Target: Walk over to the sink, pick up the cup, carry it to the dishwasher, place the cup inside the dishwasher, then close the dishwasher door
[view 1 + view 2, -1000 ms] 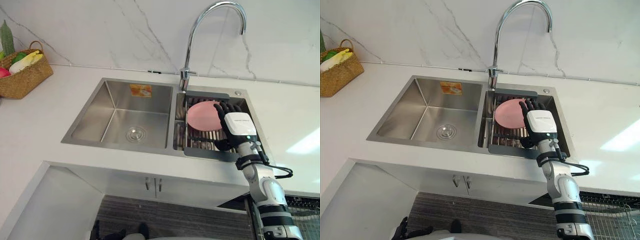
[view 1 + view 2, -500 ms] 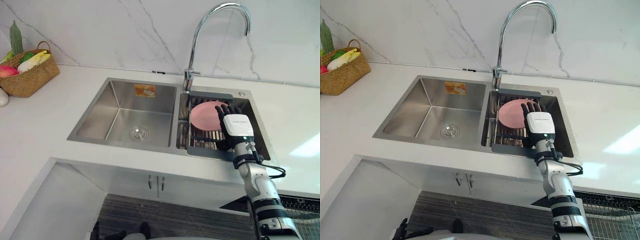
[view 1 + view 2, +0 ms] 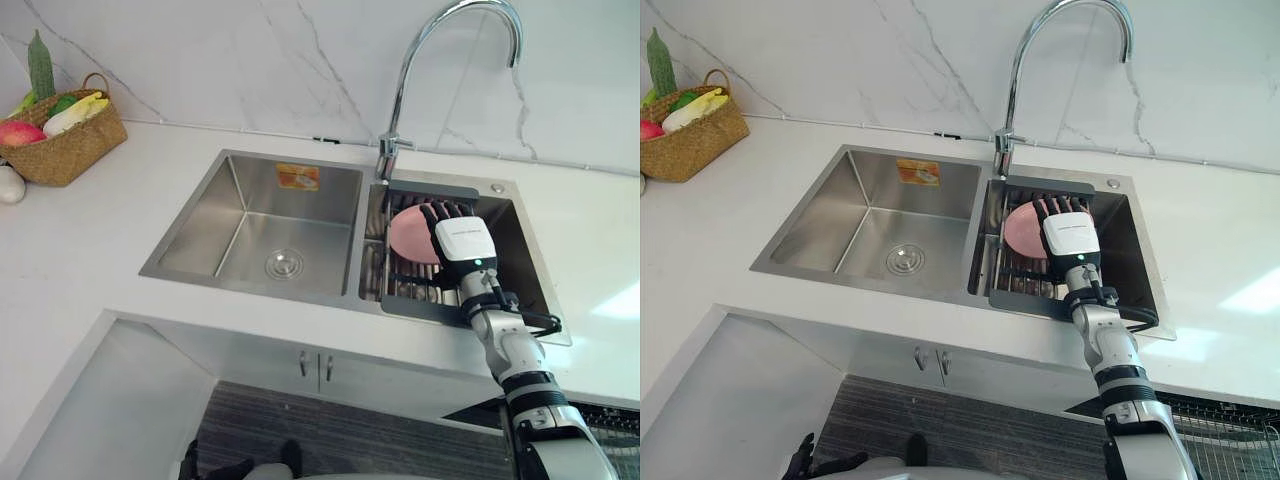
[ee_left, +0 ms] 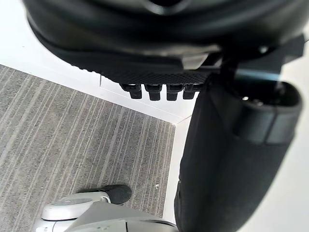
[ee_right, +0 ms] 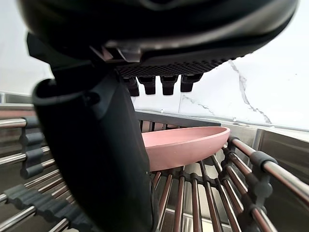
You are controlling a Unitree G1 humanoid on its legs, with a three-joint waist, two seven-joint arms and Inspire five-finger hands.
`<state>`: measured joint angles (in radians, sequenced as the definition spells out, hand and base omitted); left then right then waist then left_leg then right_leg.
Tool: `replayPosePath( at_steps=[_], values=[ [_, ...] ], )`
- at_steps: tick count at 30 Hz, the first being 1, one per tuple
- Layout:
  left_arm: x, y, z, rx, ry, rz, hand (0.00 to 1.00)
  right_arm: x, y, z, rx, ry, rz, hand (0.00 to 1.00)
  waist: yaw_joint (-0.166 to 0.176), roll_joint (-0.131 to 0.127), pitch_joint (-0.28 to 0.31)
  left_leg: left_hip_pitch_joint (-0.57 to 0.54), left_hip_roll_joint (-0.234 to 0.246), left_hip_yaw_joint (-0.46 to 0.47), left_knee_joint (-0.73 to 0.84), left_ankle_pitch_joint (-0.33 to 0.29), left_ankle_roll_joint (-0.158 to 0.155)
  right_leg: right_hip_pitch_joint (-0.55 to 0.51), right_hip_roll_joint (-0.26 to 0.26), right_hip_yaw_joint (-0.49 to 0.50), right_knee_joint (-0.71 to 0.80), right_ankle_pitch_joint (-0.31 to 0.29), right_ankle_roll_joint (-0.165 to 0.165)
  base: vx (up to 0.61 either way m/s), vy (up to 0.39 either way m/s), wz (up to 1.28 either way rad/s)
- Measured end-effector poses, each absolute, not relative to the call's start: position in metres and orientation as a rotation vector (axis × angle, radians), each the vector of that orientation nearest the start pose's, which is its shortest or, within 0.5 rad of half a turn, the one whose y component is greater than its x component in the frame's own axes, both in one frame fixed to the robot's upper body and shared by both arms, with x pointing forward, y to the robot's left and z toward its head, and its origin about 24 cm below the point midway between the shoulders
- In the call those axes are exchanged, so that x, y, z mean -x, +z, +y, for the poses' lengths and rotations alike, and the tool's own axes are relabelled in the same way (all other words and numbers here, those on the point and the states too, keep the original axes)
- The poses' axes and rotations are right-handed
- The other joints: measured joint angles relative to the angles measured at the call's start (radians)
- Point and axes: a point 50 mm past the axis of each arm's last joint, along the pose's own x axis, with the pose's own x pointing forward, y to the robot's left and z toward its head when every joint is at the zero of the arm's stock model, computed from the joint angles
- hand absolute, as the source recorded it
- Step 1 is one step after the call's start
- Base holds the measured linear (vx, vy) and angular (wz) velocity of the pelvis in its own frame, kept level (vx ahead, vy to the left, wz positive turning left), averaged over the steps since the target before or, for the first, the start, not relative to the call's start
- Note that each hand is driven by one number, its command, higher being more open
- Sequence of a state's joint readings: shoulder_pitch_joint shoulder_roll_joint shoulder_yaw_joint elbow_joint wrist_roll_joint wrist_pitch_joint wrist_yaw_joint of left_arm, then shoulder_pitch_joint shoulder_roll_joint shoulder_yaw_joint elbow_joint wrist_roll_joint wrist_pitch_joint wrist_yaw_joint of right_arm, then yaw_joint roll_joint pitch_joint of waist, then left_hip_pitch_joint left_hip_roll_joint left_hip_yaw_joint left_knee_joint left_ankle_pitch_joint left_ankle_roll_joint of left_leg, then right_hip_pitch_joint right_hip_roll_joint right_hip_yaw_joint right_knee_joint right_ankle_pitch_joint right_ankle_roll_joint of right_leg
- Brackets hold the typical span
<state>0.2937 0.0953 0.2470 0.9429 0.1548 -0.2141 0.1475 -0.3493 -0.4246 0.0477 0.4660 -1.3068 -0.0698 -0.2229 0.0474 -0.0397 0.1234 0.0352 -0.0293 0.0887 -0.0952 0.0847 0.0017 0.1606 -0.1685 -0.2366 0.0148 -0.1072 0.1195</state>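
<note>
I'm working the pickup: right hand hovering straight-fingered and empty beside the pink dish (hardly a cup) at its three o'clock; next I'm likely curling round its rim.

Before you, listed far to near: white veined marble wall; white table, bright glare at right; white cabinet doors, metal handles; grey striped floor.
</note>
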Motion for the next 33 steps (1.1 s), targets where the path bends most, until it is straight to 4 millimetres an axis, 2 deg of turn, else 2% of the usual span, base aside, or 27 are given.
replayPosePath(
  at_steps=[4, 8, 12, 22, 28, 33],
  values=[
    [-0.041, -0.150, 0.234, -0.204, 0.381, 1.011, 1.00, -0.321, 0.064, -0.228, 1.754, -0.039, -0.119, 0.00, 0.004, -0.001, 0.000, 0.000, -0.006, -0.010, 0.000, 0.000, 0.000, 0.005, -0.004, -0.012, 0.000, -0.006, 0.002, 0.00, -0.013, 0.09],
    [-0.041, -0.150, 0.233, -0.197, 0.381, 1.009, 1.00, -0.327, 0.066, -0.231, 1.781, -0.045, -0.133, 0.00, 0.023, -0.004, 0.002, -0.001, -0.011, -0.014, 0.000, 0.002, 0.005, 0.012, -0.009, -0.020, 0.000, -0.008, 0.005, 0.03, -0.016, 0.06],
    [-0.041, -0.150, 0.233, -0.201, 0.376, 1.008, 1.00, -0.330, 0.073, -0.230, 1.780, -0.115, -0.212, 0.00, 0.024, -0.005, 0.003, -0.001, -0.012, -0.021, 0.000, 0.002, 0.005, 0.016, -0.008, -0.030, 0.000, -0.008, 0.005, 0.03, -0.032, 0.07],
    [-0.042, -0.150, 0.233, -0.197, 0.371, 1.005, 1.00, -0.330, 0.075, -0.233, 1.747, -0.177, -0.257, 0.00, 0.017, -0.003, 0.004, 0.005, -0.007, -0.025, -0.001, -0.001, 0.001, 0.020, -0.006, -0.034, 0.008, -0.001, 0.007, -0.02, -0.022, 0.01],
    [-0.042, -0.149, 0.233, -0.199, 0.367, 1.000, 1.00, -0.325, 0.094, -0.231, 1.617, -0.252, -0.339, 0.00, 0.001, 0.007, 0.010, 0.007, 0.004, -0.024, 0.000, -0.007, -0.003, 0.015, 0.003, -0.024, 0.017, 0.012, 0.005, -0.02, -0.014, -0.02],
    [-0.042, -0.147, 0.233, -0.211, 0.360, 0.989, 1.00, -0.310, 0.111, -0.235, 1.521, -0.336, -0.406, 0.00, -0.010, 0.012, 0.009, 0.008, 0.012, -0.023, 0.000, -0.008, -0.004, 0.012, 0.010, -0.018, 0.022, 0.018, 0.002, 0.00, 0.000, 0.00]
  ],
)
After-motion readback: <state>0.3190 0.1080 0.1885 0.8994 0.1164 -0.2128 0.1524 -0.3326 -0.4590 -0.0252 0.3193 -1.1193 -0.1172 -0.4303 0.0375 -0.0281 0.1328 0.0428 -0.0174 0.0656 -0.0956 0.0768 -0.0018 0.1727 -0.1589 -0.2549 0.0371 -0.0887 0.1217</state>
